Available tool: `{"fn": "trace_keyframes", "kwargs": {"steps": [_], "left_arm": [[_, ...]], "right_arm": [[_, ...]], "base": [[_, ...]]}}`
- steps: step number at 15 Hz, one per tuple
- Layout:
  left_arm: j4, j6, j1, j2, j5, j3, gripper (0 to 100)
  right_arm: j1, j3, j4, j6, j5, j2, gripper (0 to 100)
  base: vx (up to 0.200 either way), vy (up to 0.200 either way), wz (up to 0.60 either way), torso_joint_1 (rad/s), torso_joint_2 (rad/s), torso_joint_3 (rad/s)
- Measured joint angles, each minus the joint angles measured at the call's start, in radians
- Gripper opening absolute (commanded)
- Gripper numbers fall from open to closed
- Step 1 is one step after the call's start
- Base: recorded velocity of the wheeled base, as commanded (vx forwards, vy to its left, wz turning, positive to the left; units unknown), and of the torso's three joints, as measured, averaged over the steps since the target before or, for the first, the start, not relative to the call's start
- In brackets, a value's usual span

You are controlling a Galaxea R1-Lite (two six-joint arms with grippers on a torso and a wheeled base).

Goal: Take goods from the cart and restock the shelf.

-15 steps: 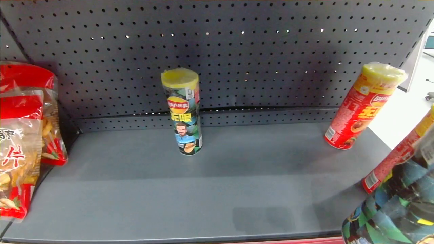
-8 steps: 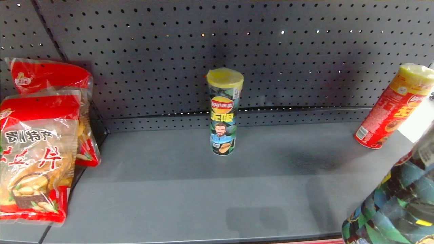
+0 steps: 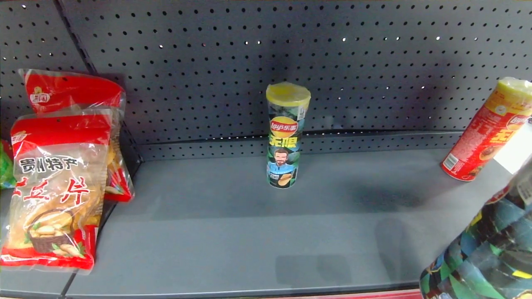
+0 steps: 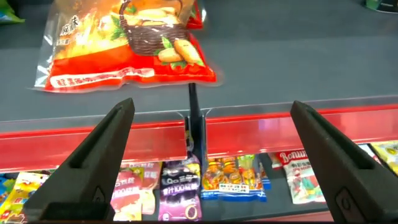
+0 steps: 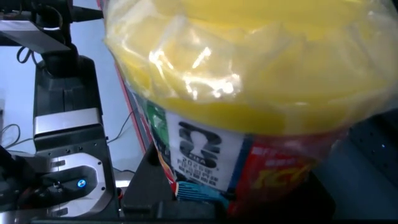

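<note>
A green and blue chip can [image 3: 286, 137] with a yellow lid stands upright mid-shelf, near the perforated back panel. A red chip can [image 3: 484, 131] stands at the shelf's right end. Low at the right, in front of the shelf's edge, a dark green patterned chip can [image 3: 482, 249] hangs tilted. My right gripper [image 5: 230, 199] is shut on it, and its wrapped yellow lid [image 5: 249, 56] looms close in the right wrist view. My left gripper [image 4: 211, 168] is open and holds nothing, just before the shelf's red front strip [image 4: 249, 134].
Red snack bags [image 3: 58, 182] lean at the shelf's left end, one also lying near the edge [image 4: 124, 43]. The grey shelf board [image 3: 232, 232] has free room between the bags and the cans. Small packets [image 4: 236, 177] fill the shelf below.
The head camera has swung left, so the whole shelf scene slid right and more of the snack bags came in. The held can stays in the lower right corner.
</note>
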State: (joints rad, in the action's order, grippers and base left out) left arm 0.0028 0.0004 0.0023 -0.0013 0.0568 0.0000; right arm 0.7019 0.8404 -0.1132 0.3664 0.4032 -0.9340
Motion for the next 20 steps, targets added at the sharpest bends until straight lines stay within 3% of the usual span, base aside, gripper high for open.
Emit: {"fn": "trace_keyframes", "kwargs": {"steps": [3, 7, 8, 10, 12, 13, 15, 16, 17, 18, 20], "left_arm": [[0.000, 0.001, 0.000, 0.000, 0.000, 0.000, 100], [-0.019, 0.035, 0.000, 0.001, 0.046, -0.013, 100], [-0.041, 0.039, 0.000, 0.007, 0.053, -0.055, 100], [-0.052, 0.040, 0.001, 0.062, 0.107, -0.251, 100], [0.022, 0.047, -0.009, 0.136, 0.227, -0.454, 100], [0.057, 0.056, -0.014, 0.158, 0.291, -0.510, 100], [0.122, 0.076, -0.031, 0.181, 0.450, -0.507, 100], [0.153, 0.067, -0.048, 0.187, 0.588, -0.449, 100], [0.172, 0.025, -0.078, 0.189, 0.718, -0.390, 100], [0.176, -0.067, -0.104, 0.190, 0.763, -0.353, 100], [0.123, -0.209, -0.129, 0.194, 0.760, -0.329, 100]], "right_arm": [[0.000, -0.008, 0.001, 0.000, -0.001, 0.002, 0], [0.000, -0.021, 0.004, 0.000, -0.001, 0.006, 0], [0.000, -0.021, 0.004, 0.001, -0.001, 0.005, 0], [0.000, -0.023, 0.006, 0.001, -0.001, 0.004, 0], [0.000, -0.023, 0.006, 0.001, -0.002, 0.006, 0], [0.000, -0.025, 0.004, 0.001, -0.002, 0.008, 0], [-0.001, -0.025, 0.004, 0.001, -0.001, 0.009, 0], [-0.001, -0.024, 0.004, 0.001, -0.002, 0.010, 0], [-0.001, -0.022, 0.004, 0.001, -0.002, 0.010, 0], [-0.001, -0.019, 0.005, 0.001, -0.002, 0.010, 0], [-0.001, -0.015, 0.007, 0.001, -0.002, 0.006, 0]], "base": [[0.000, 0.000, 0.00, 0.000, 0.00, 0.000], [0.000, 0.000, 0.00, 0.000, 0.00, 0.000], [0.000, 0.000, 0.00, 0.000, 0.00, 0.000], [0.000, 0.000, 0.00, 0.000, 0.00, 0.000], [0.000, 0.000, 0.00, 0.000, 0.00, 0.000], [0.000, 0.000, 0.00, 0.000, 0.00, 0.000], [0.000, 0.000, 0.00, 0.000, 0.00, 0.000], [0.000, 0.000, 0.00, 0.000, 0.00, 0.000], [0.000, 0.000, 0.00, 0.000, 0.00, 0.000], [0.000, 0.000, 0.00, 0.000, 0.00, 0.000], [0.000, 0.000, 0.00, 0.000, 0.00, 0.000]]}}
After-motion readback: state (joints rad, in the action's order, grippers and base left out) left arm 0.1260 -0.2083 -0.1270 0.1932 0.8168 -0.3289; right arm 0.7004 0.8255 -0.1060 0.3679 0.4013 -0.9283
